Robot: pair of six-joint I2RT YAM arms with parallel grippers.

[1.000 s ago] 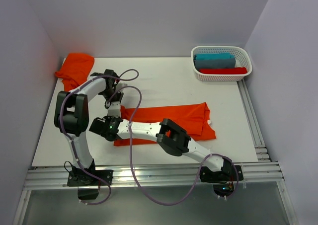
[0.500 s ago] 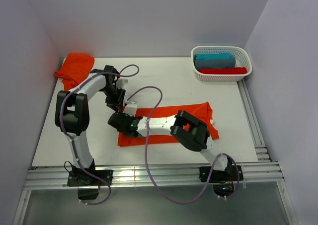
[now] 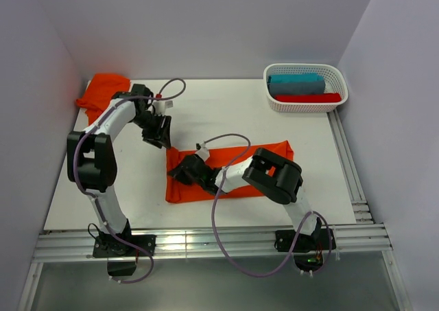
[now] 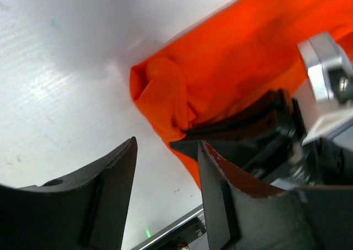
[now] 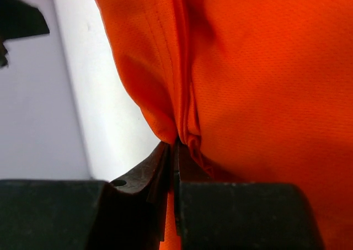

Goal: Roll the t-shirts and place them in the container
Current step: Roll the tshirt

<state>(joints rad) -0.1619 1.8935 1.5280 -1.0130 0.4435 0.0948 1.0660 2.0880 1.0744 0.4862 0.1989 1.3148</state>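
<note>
On the counter [image 3: 226, 112], at the left end of the folded t-shirt [image 3: 226, 157]: I'm passing the grip from left to right.

The left jaws, clamped there a second ago, are now standing well apart and empty, backing off just beside the bunched corner [image 4: 165, 90] without touching it. The right jaws are pinching a fold of that edge, pressed nearly flat with cloth between them. The end is drawing inward, so I judge the roll is only starting, heading toward the right end. A second orange t-shirt [image 3: 104, 95] is waiting crumpled at the back-left corner, well apart from the white basket [image 3: 305, 106].
</note>
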